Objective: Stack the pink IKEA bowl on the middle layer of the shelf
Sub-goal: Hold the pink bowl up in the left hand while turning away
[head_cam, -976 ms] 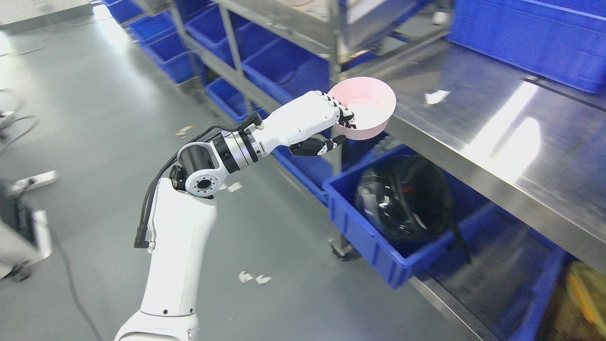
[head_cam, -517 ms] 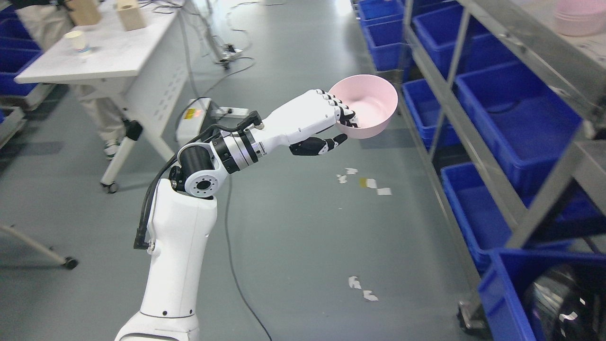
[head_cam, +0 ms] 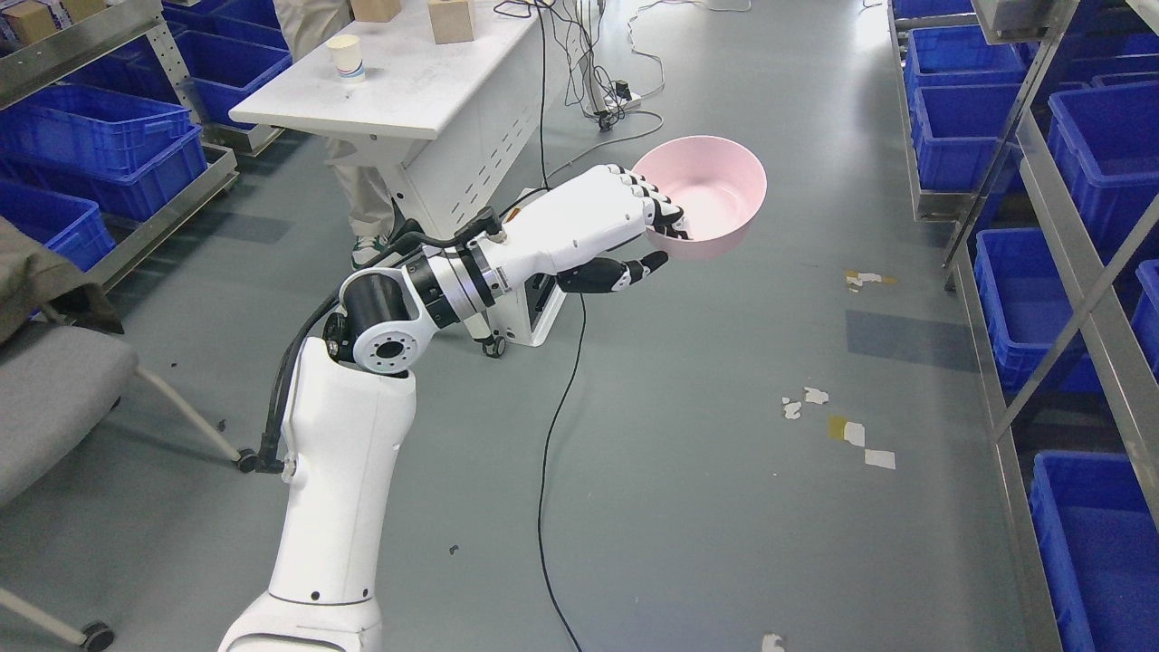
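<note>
Pink round plastic bowl (head_cam: 709,206) sits in the upper middle of the frame, upright and apparently empty, and we have it gripped by our white left hand (head_cam: 605,231): the dark-tipped fingers (head_cam: 668,217) hook over the near rim into the bowl, while the thumb lies below the near wall — whether it touches we cannot tell. The bowl hangs in the air over the grey floor (head_cam: 706,435), resting on nothing. So the pick-up part looks done; the placing is not. The metal shelving with blue plastic bins (head_cam: 1032,299) runs down the right edge of the frame, well apart from the bowl, and we cannot pick out a middle layer or any stack of bowls on it from here. What we judge to be left: bring the bowl over to the rack, find the stack on the middle layer, lower the bowl into it and let go. At the upper left stands a white table (head_cam: 435,91) with a paper cup (head_cam: 347,57) on it — a person's legs (head_cam: 362,195) show behind it. Our right arm is out of sight.
</note>
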Available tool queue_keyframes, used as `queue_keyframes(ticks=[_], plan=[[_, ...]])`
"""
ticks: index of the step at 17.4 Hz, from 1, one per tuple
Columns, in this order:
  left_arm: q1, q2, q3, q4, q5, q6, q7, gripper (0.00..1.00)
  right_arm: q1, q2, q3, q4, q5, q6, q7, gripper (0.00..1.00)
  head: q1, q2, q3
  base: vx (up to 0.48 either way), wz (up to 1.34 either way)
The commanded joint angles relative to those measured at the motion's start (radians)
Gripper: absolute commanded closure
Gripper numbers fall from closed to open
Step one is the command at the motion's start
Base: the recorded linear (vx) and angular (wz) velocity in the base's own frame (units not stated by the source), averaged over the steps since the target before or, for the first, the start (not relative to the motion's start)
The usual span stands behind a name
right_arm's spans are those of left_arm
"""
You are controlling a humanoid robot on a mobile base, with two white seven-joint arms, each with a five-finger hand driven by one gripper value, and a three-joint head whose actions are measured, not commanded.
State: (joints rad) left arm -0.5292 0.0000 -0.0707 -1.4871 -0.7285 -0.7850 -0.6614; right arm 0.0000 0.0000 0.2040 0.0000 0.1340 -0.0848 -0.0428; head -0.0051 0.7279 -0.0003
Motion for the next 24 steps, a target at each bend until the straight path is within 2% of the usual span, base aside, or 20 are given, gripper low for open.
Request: queue_keyframes(ticks=[1, 24], plan=[[-0.003, 0.017, -0.004, -0.004, 0.001, 0.0, -0.001, 0.98, 0.015, -0.017, 0.0, -0.017, -0.001, 0.0, -0.003, 0.0, 0.0, 0.0, 0.0, 0.393, -0.02], [-0.032, 0.017, -0.061, -0.004, 0.006, 0.0, 0.014, 0.98, 0.015, -0.017, 0.0, -0.017, -0.001, 0.0, -0.003, 0.0, 0.0, 0.0, 0.0, 0.358, -0.13]])
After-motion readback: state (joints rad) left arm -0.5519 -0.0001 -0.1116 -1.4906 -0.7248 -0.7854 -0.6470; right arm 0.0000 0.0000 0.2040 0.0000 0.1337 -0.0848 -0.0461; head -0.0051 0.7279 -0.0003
